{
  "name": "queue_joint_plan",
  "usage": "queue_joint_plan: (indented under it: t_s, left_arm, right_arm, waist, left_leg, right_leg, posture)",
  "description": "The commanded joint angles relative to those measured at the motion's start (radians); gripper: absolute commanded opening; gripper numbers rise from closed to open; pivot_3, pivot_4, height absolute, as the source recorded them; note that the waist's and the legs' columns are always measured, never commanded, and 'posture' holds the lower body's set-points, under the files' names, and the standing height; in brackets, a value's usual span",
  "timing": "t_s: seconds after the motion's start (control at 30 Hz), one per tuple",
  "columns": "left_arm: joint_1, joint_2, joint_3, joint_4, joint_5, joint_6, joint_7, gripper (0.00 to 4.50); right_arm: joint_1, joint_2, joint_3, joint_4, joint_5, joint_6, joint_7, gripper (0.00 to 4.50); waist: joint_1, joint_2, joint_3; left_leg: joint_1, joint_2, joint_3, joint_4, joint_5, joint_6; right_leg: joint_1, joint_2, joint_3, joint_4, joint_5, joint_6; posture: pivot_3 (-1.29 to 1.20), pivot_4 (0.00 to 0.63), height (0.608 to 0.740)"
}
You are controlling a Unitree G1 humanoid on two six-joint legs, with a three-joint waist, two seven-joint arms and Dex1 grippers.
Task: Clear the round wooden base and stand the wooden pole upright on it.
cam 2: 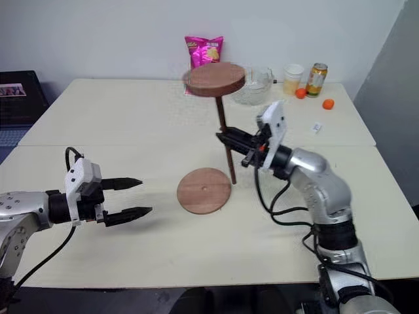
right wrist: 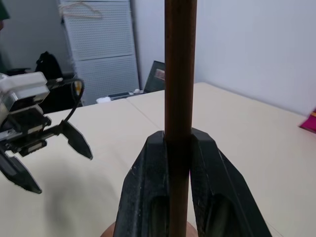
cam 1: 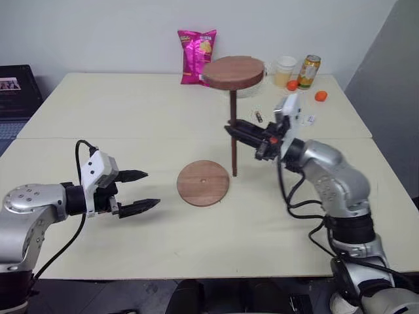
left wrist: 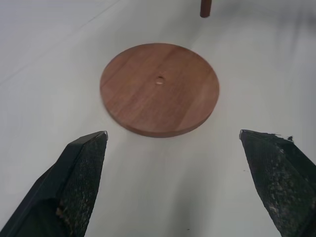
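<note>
The round wooden base (cam 1: 203, 182) lies flat on the table with nothing on it, its small centre hole showing (left wrist: 159, 89). My right gripper (cam 1: 230, 127) is shut on the wooden pole (cam 1: 233, 108) at mid-length and holds it upright, with the fixed disc (cam 1: 234, 70) on top. The pole's lower end (left wrist: 205, 8) is just beside the base's right edge; I cannot tell whether it touches the table. My left gripper (cam 1: 153, 188) stands open and empty to the left of the base, pointing at it.
At the table's back stand a pink snack bag (cam 1: 197, 55), a glass bowl (cam 2: 252, 85), a cup (cam 1: 285, 70) and a can (cam 1: 308, 70), with two small orange things (cam 1: 321, 96) nearby. A dark object (cam 1: 16, 88) sits off the table's left.
</note>
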Motion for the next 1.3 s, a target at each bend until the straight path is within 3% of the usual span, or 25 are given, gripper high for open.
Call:
queue_joint_plan:
  t_s: [0.03,0.3,0.47,0.67,1.3]
  left_arm:
    - [0.042,-0.001,0.055,-0.037,-0.018,-0.011,0.008,4.5]
    - [0.103,-0.031,0.07,-0.087,-0.063,-0.041,-0.021,4.5]
    - [0.103,-0.046,0.055,-0.085,-0.067,-0.069,-0.025,4.5]
    - [0.095,-0.037,0.052,-0.064,-0.067,-0.063,-0.019,4.5]
    - [0.071,-0.009,0.023,-0.054,-0.068,-0.057,-0.03,4.5]
  right_arm:
    - [-0.02,0.046,0.047,0.05,-0.063,-0.149,0.02,0.23]
    - [-0.059,0.221,0.123,0.276,-0.148,-0.358,0.027,0.23]
    - [-0.073,0.264,0.129,0.37,-0.178,-0.428,0.03,0.23]
    - [-0.088,0.275,0.124,0.443,-0.216,-0.49,0.025,0.23]
    - [-0.055,0.211,0.102,0.391,-0.202,-0.411,0.061,0.23]
  waist:
    - [-0.002,0.0,0.0]
    - [-0.004,0.0,0.0]
    - [-0.001,0.0,0.0]
    - [-0.004,0.0,0.0]
    - [-0.003,0.0,0.0]
  left_leg:
    - [0.0,0.0,0.0,0.0,0.0,0.0]
    - [0.001,0.001,-0.001,0.0,0.0,0.0]
    - [0.001,0.0,-0.001,0.0,0.0,0.0]
    - [0.001,0.0,-0.001,0.0,0.0,0.0]
    - [0.001,0.0,-0.002,0.0,0.0,0.0]
  right_leg:
    - [0.0,0.0,0.0,0.0,0.0,0.0]
    - [0.0,0.0,-0.001,0.001,0.0,0.0]
    - [0.0,0.0,-0.001,0.001,0.0,0.0]
    - [0.0,0.0,-0.001,0.001,0.0,0.0]
    - [0.0,0.0,-0.001,0.001,0.0,0.0]
  posture:
    - [0.0,0.15,0.74]
    - [0.0,0.15,0.74]
    - [0.0,0.15,0.74]
    - [0.0,0.15,0.74]
    - [0.0,0.15,0.74]
